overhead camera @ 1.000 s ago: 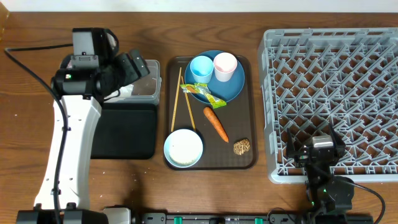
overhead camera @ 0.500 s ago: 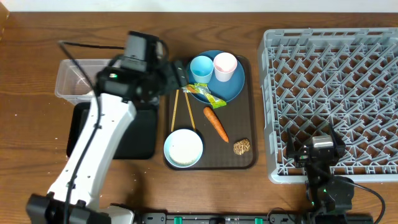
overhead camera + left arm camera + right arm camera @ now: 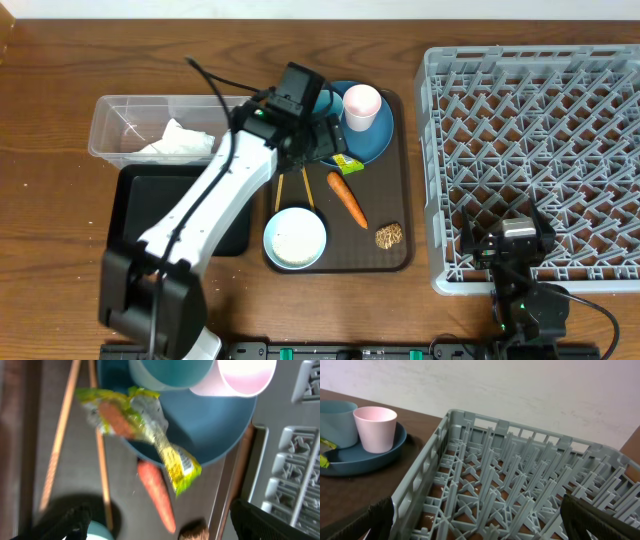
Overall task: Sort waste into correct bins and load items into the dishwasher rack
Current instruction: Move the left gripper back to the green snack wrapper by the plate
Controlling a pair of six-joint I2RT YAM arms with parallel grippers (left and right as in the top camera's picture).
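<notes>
The left claw [image 3: 160, 512] is held over the brown tray [image 3: 390, 190], its jaws spread wide with nothing gripped between them. Directly below it, the wrapper [image 3: 140, 425] is seen lying across the near rim of the plate [image 3: 210, 425], with one end draped past the rim towards the carrot [image 3: 157, 495]. The blue cup [image 3: 170, 372] and the pink cup [image 3: 245, 375] are stood side by side on the plate, touching or nearly so. The chopsticks [image 3: 60, 435] are laid on the brown tray just beside the plate, and the carrot is found between them and the food lump [image 3: 388, 236]. The bowl [image 3: 295, 238] is set at the tray's near left corner, at the end of the chopsticks. To the left, on the worktop [image 3: 60, 250], the tub [image 3: 120, 115] is seen with the napkin [image 3: 180, 140] inside it, and the black tray [image 3: 135, 205] is placed just in front of the tub, partly hidden by the left arm. The rack [image 3: 530, 150] is stood on the right, well apart from the tub. The right claw [image 3: 480, 525] is kept at the rack's near edge, jaws fully apart and nothing held.
</notes>
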